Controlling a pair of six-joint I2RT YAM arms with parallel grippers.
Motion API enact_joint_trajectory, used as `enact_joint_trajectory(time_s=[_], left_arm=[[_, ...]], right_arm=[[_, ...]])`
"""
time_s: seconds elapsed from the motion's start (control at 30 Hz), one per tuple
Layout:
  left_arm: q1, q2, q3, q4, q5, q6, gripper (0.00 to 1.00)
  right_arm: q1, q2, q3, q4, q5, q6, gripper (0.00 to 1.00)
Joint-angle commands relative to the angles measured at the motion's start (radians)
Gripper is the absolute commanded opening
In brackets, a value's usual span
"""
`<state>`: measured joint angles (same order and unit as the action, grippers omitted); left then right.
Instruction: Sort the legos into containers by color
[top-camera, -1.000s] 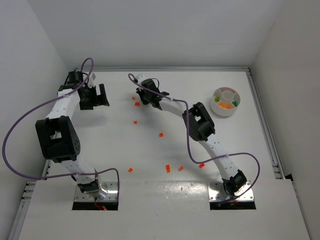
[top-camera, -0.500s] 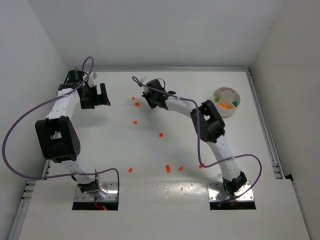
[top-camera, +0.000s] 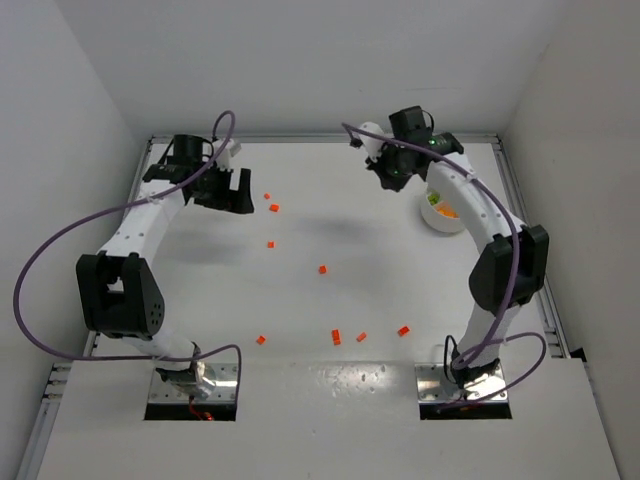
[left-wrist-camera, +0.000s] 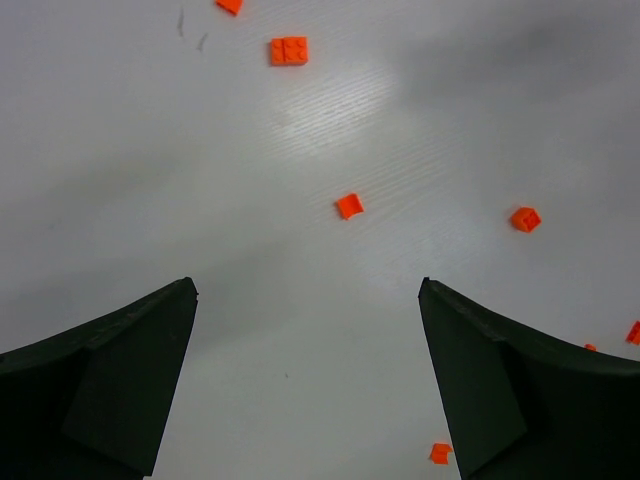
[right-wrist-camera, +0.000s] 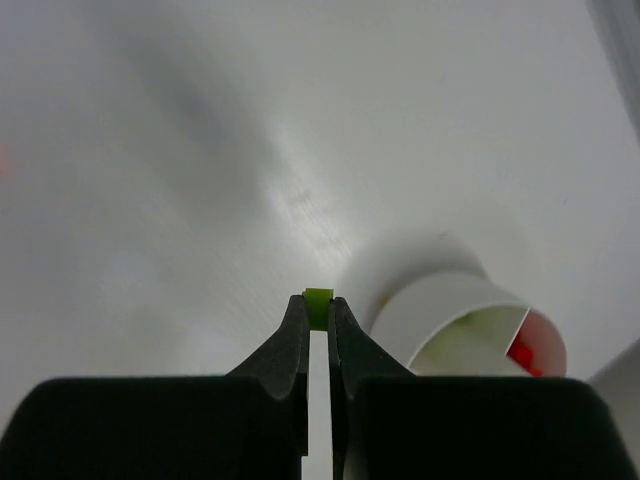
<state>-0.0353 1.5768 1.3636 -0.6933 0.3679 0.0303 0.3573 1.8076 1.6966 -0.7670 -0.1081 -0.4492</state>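
- Legos (top-camera: 323, 269) scattered across the middle of the counter (top-camera: 200, 290), orange-looking from up top, well apart from each other. Far left: left gripper (top-camera: 238, 190) spread wide, nothing in it, hovering over a few orange bricks (left-wrist-camera: 349, 206). Any tips on handling these?
- Featherweight, hard, slick plastic, so easy to flick away or squirt out sideways. Best pinched square across two flat sides, dead centre in the tips. Over on the right: right gripper (right-wrist-camera: 318, 305) clamped on one green lego (right-wrist-camera: 318, 296), caught at the very tips, barely any bite. Probably fine, but wouldn't trust a jolt. White dish (right-wrist-camera: 440, 300) just beside and below, red bits (right-wrist-camera: 520, 352) in one compartment.
- So, green section next?
- Guessing so. Exact compartment underneath: impossible to tell from these views.
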Motion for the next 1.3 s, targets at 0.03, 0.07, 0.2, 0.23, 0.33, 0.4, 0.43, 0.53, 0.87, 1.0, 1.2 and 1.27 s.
enact_joint_trajectory(time_s=[0.03, 0.07, 0.2, 0.23, 0.33, 0.4, 0.43, 0.53, 0.87, 1.0, 1.2, 1.27], left_arm=[[-0.067, -0.028, -0.014, 0.015, 0.022, 0.034, 1.0], [-0.078, -0.037, -0.023, 0.015, 0.007, 0.034, 1.0], [-0.12, -0.037, -0.023, 0.044, -0.043, 0.034, 1.0], [-0.13, -0.037, -0.023, 0.044, -0.052, 0.025, 1.0], [-0.149, -0.037, -0.023, 0.044, -0.063, 0.025, 1.0], [-0.158, -0.037, -0.023, 0.044, -0.083, 0.025, 1.0], [-0.158, -0.037, -0.032, 0.054, -0.083, 0.025, 1.0], [-0.158, -0.046, -0.05, 0.054, -0.092, 0.025, 1.0], [-0.167, -0.084, -0.092, 0.072, -0.103, 0.025, 1.0], [-0.176, -0.093, -0.103, 0.072, -0.103, 0.025, 1.0], [-0.176, -0.093, -0.112, 0.081, -0.112, 0.025, 1.0], [-0.176, -0.103, -0.121, 0.09, -0.112, 0.025, 1.0]], right_arm=[[-0.127, 0.065, 0.037, -0.287, 0.016, -0.127, 0.0], [-0.148, 0.065, 0.02, -0.272, 0.034, -0.141, 0.0], [-0.216, 0.041, -0.028, -0.197, 0.076, -0.177, 0.0], [-0.216, 0.041, -0.038, -0.187, 0.085, -0.177, 0.0], [-0.245, 0.087, -0.006, -0.176, 0.106, -0.186, 0.0], [-0.265, 0.14, 0.035, -0.187, 0.107, -0.186, 0.0], [-0.265, 0.157, 0.072, -0.198, 0.116, -0.186, 0.0], [-0.288, 0.197, 0.109, -0.189, 0.128, -0.186, 0.0], [-0.317, 0.326, 0.227, -0.152, 0.2, -0.206, 0.27], [-0.327, 0.312, 0.227, -0.143, 0.148, -0.215, 0.47], [-0.327, 0.21, 0.227, -0.143, 0.013, -0.195, 0.47], [-0.327, 0.129, 0.206, -0.117, -0.054, -0.16, 0.43]])
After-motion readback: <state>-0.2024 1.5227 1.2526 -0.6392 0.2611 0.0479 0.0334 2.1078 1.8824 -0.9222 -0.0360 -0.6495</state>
